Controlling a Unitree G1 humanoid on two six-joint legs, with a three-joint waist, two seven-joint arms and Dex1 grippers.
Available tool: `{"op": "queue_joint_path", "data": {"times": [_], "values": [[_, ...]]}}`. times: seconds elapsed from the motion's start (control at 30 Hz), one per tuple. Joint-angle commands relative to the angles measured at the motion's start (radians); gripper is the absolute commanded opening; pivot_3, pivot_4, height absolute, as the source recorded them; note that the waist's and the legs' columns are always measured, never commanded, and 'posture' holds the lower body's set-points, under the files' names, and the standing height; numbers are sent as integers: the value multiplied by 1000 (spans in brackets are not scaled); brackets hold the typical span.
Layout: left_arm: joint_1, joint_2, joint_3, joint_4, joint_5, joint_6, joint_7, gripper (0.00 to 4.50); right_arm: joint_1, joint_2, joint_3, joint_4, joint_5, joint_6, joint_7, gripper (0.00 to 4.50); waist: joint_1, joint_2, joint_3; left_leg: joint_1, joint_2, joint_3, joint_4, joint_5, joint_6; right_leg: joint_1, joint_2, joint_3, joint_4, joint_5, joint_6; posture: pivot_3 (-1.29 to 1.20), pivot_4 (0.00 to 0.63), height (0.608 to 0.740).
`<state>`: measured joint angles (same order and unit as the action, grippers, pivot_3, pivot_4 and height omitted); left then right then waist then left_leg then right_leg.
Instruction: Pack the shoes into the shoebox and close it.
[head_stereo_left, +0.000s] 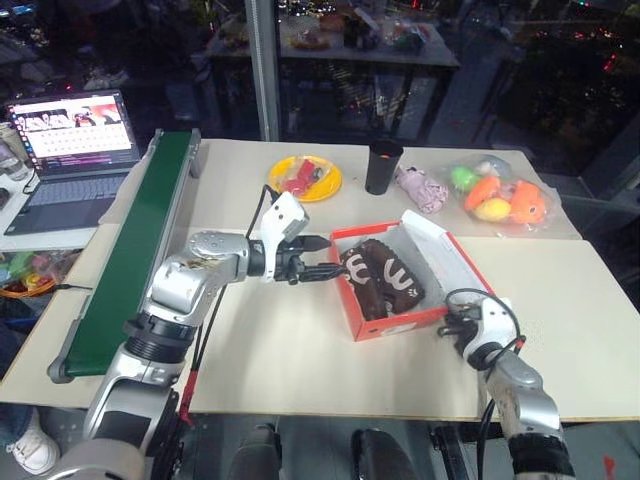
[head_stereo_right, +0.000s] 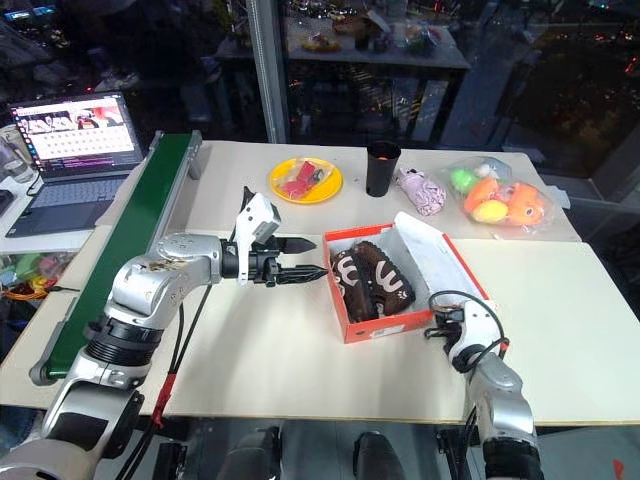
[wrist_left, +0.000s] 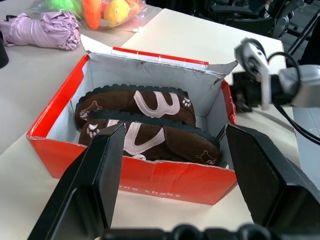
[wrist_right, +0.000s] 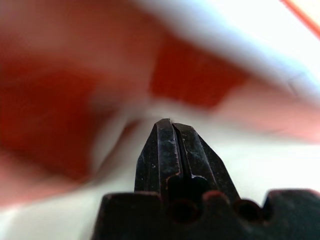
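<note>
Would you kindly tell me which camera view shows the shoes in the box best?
The left wrist view: both shoes lie side by side in the shoebox, logos and soles plain. Both eye views show them smaller, from above. The right wrist view gives a red blur.

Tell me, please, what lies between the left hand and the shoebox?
Nothing: in the left eye view the fingertips of the open left hand reach the left edge of the shoebox.
</note>
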<state>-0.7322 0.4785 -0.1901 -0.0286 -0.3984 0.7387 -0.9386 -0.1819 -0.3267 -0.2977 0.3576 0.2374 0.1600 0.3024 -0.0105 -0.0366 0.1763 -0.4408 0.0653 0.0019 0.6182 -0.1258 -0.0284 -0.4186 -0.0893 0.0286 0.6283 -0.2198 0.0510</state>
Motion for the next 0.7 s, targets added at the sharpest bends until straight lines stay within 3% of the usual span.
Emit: {"op": "queue_joint_path", "data": {"times": [0.03,0.23,0.47,0.53,0.7], "values": [[-31,4,7,-9,-1,-15,-16,3379,-41,-45,-97,10,37,-83,-31,55,-2,0,0,-1,0,0,0,0,0,-1,0,1,0,0,0,0,150,736],[-27,4,7,-8,2,-14,-20,3379,-71,-79,-103,-212,114,-73,49,55,-15,1,1,-1,0,1,-4,0,0,-4,2,3,1,3,7,0,150,736],[-36,19,27,7,21,-26,-7,3379,-85,-133,23,-595,236,192,123,55,-25,2,1,1,1,1,-4,0,0,-3,3,5,2,3,7,0,150,736],[-54,65,71,21,25,-19,0,3379,-96,-146,75,-698,299,315,132,55,-23,2,1,1,1,1,-4,0,0,-3,3,5,2,3,6,0,150,736],[-49,150,107,2,14,0,-19,3379,-102,-159,144,-775,360,469,147,55,-22,2,1,0,1,1,-4,0,0,-4,4,5,1,2,5,0,150,736]]}}
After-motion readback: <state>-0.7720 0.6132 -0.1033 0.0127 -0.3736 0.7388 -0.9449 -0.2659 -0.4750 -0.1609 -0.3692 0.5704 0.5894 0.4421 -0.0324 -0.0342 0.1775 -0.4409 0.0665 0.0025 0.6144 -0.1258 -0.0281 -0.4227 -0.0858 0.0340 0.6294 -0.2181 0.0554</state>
